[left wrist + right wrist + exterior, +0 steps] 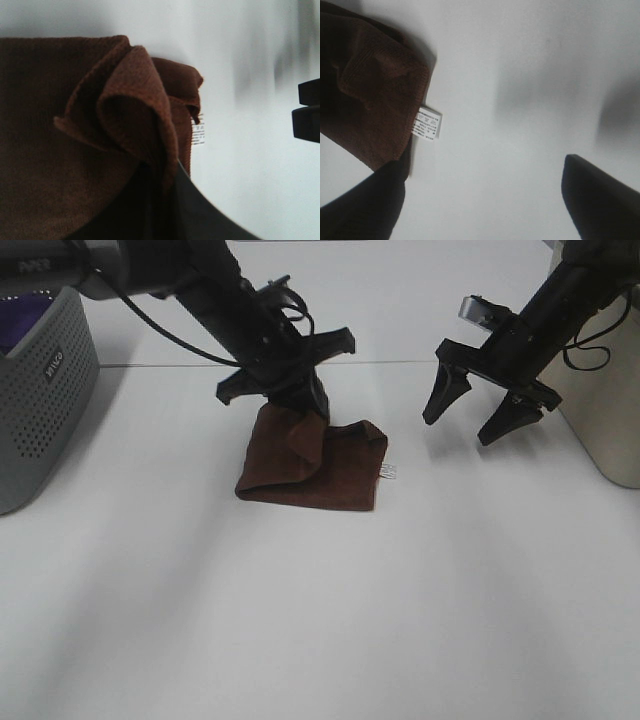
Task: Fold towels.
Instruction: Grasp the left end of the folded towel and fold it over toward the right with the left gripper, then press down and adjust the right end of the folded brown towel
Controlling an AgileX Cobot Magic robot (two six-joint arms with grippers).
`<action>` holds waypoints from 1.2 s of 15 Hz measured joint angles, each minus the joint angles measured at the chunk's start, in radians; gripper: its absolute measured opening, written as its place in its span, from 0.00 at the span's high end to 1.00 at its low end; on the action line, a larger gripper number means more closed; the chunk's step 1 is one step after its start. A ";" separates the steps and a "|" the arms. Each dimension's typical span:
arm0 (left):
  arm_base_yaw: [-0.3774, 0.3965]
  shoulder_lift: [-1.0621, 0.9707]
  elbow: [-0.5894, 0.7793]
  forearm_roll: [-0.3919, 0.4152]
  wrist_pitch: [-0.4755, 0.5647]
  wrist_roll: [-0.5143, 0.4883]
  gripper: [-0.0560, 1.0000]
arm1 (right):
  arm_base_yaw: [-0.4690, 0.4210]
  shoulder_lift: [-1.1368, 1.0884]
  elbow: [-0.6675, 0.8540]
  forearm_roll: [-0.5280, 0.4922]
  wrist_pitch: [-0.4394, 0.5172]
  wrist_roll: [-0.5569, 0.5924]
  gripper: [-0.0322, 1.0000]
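Two black arms hung over the white worktop [320, 620]. One dark reddish-brown towel [340, 475] lay directly beneath the left pincer [303, 412], folded over on itself, most of it flat on the worktop. The left pincer was clenched on a bunched ridge of the cloth, which rose from the flat part up into its grip. In the left wrist view the pinched fold curled in a loose roll right against the dark finger [200, 215]. A small white tag [389, 472] stuck out from the towel's edge on the side facing the right pincer [462, 428] and lay on the bare worktop. The right pincer hung above the worktop, apart from the towel and touching nothing, its two black fingers spread wide and pointing down. Its wrist view showed the tag and a stitched corner of the towel close to one finger, with bare worktop between the fingers. Beyond the left pincer, on the side away from the tag, stood a grey perforated basket [40, 400] with some purple fabric [22, 320] in it. On the far side of the right pincer from the towel stood a beige container [610, 410]
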 joint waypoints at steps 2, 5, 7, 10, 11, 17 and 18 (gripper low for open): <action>-0.039 0.034 0.000 -0.031 -0.056 0.000 0.92 | 0.000 0.000 0.000 0.000 0.000 0.000 0.19; -0.049 0.037 0.000 -0.072 -0.080 0.000 0.55 | 0.000 0.000 0.000 0.018 0.003 0.000 0.19; -0.049 0.037 0.000 -0.103 -0.088 0.000 0.30 | 0.000 0.000 0.000 0.060 0.010 -0.001 0.19; -0.045 0.041 -0.053 -0.096 -0.058 0.011 0.15 | 0.000 -0.004 0.000 0.139 0.009 -0.036 0.19; -0.033 0.042 -0.102 -0.071 -0.019 0.033 0.15 | 0.000 -0.011 0.000 0.190 0.010 -0.056 0.19; 0.143 0.042 -0.342 0.105 0.271 0.067 0.14 | 0.108 -0.016 0.000 0.493 0.011 -0.183 0.19; 0.157 0.042 -0.342 0.107 0.283 0.062 0.14 | 0.121 -0.010 0.000 0.507 0.012 -0.187 0.20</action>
